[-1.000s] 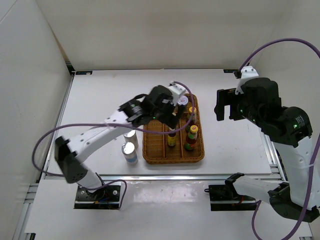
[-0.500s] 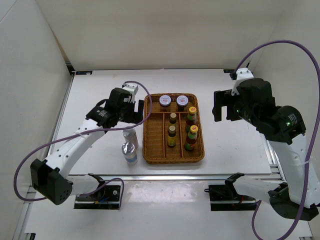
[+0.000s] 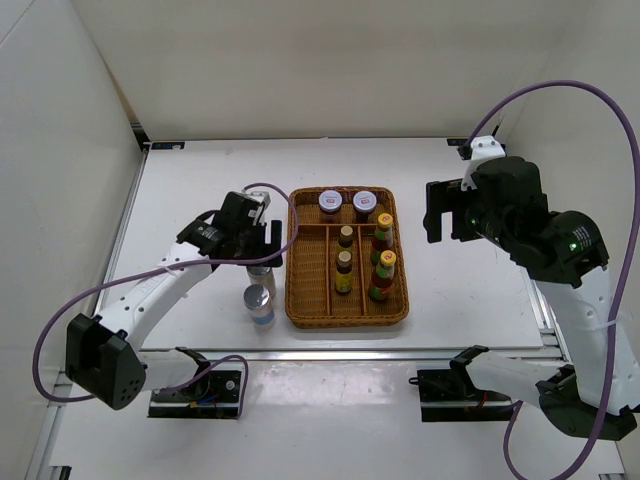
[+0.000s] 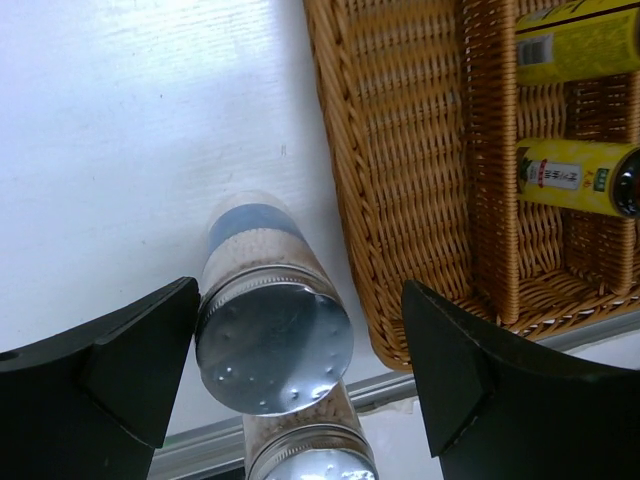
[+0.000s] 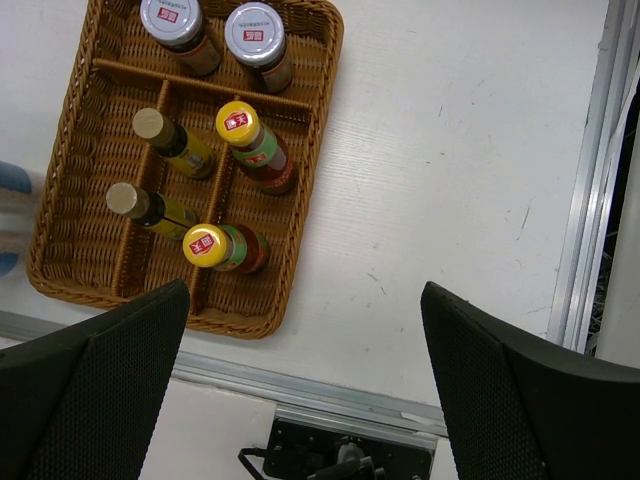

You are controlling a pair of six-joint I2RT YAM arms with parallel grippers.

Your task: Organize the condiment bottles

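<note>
My left gripper (image 4: 300, 330) is open and straddles the upper of two silver-topped white cylinders (image 4: 275, 345). Its left finger is almost against the lid and its right finger stands apart. The second cylinder (image 4: 310, 455) stands just in front of it, nearer the table's front edge (image 3: 259, 300). In the wicker tray (image 3: 297, 290) stand two purple-lidded jars (image 3: 330, 202), two dark yellow-labelled bottles (image 3: 345, 250) and two red yellow-capped bottles (image 3: 384, 262). My right gripper (image 3: 445, 212) hangs open and empty in the air to the right of the tray (image 5: 310, 130).
The tray's leftmost long compartment (image 4: 400, 150) holds nothing. White walls enclose the table on three sides. A metal rail (image 5: 400, 405) runs along the table's front edge, close to the cylinders.
The left arm has drawn back from the purple jars in the tray to the left and come down over the cylinder beside it. Its jaws have narrowed a little. The right arm has barely moved.
</note>
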